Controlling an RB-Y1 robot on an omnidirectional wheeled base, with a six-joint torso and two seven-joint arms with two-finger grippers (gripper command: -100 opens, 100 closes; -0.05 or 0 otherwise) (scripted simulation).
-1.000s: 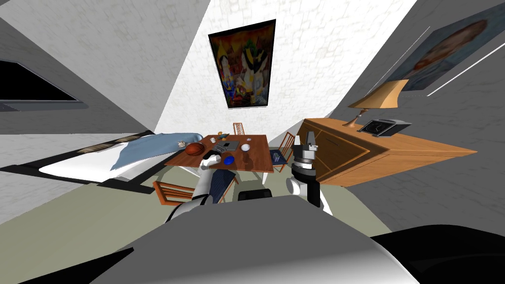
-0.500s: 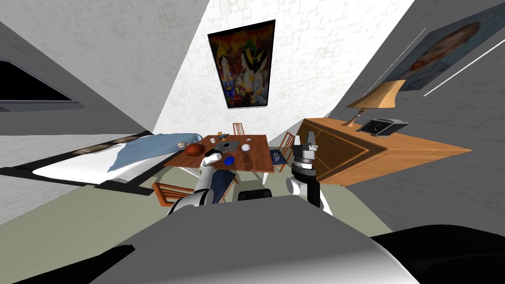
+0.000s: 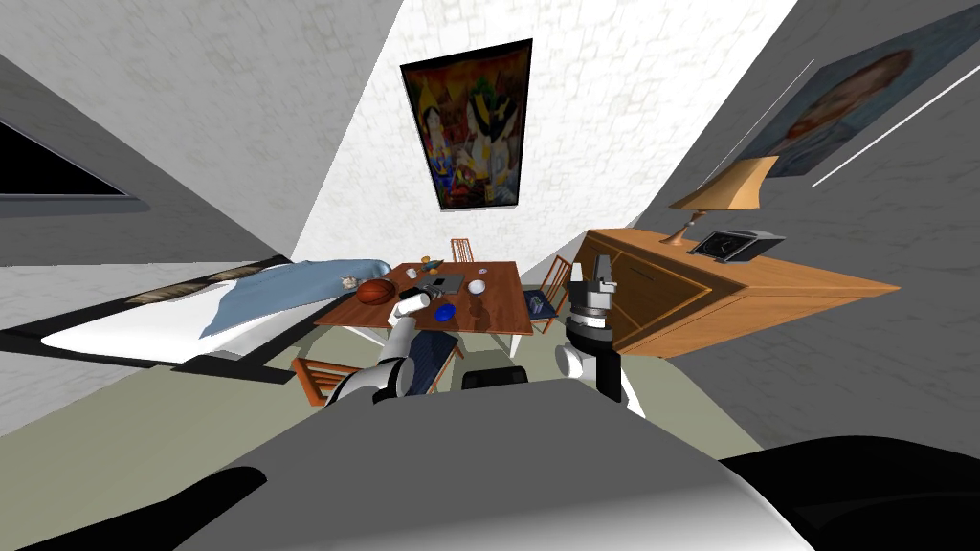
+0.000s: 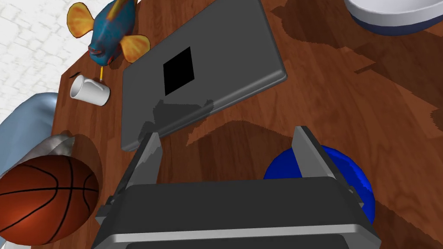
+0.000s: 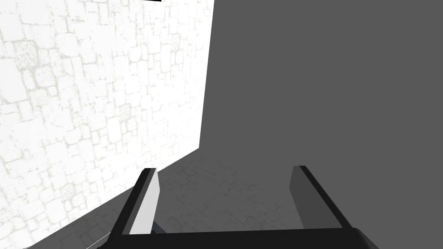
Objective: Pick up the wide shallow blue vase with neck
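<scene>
The blue vase [image 3: 443, 313] sits near the front edge of the brown wooden table [image 3: 500, 308]. In the left wrist view the vase [image 4: 351, 170] is a low, wide blue form. It lies behind my left gripper's [image 4: 226, 134] right finger, half hidden by that finger and the dark gripper body. The left gripper [image 3: 428, 298] hovers over the table, open, with bare wood and part of the vase showing between its fingers. My right gripper [image 3: 591, 273] is held up beside the sideboard, open [image 5: 225, 170] and holding nothing.
On the table are a basketball [image 4: 43, 199], a flat grey slab [image 4: 203, 73], a white mug [image 4: 88, 91], a blue-and-orange fish figure [image 4: 110, 34] and a white bowl [image 4: 398, 15]. Wooden chairs [image 3: 325, 373] ring the table. A bed [image 3: 220, 311] stands to the left, a wooden sideboard [image 3: 727, 297] to the right.
My left arm has reached farther over the table, its hand now beside the vase, toward the grey slab. The right arm has held still. The head view has shifted slightly.
</scene>
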